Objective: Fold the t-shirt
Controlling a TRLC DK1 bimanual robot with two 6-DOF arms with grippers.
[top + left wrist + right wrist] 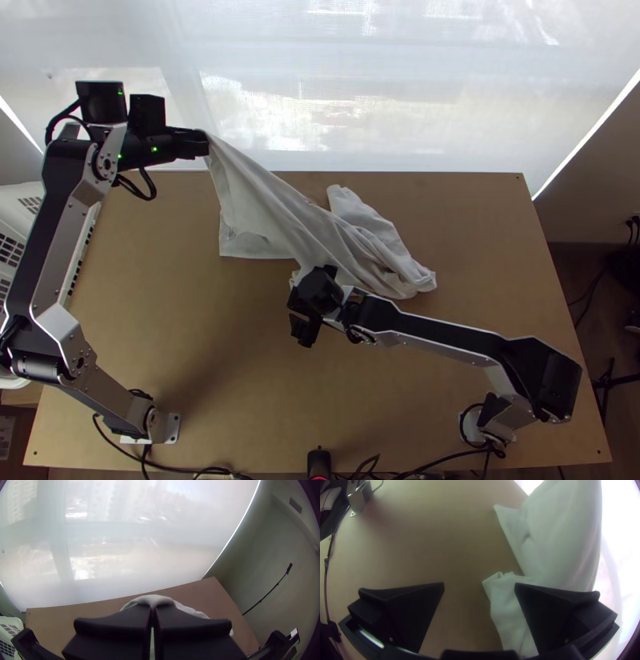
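One shirt (272, 208), well inside your table's (472, 240) right edge; one left gripper (205, 145), clenching its raised end; one right gripper (302, 309), released.

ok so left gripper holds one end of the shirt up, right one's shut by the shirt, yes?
Right gripper is open, not shut: right wrist view has its fingers wide apart. Left gripper does hold one end of the shirt up.

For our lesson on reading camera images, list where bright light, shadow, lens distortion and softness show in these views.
Top view: bright glare through the window blind; soft shadow on the table.
Left wrist view: fisheye bends the table's edges, corners dark; the near fingers look soft.
Right wrist view: blown-out white beyond the shirt.
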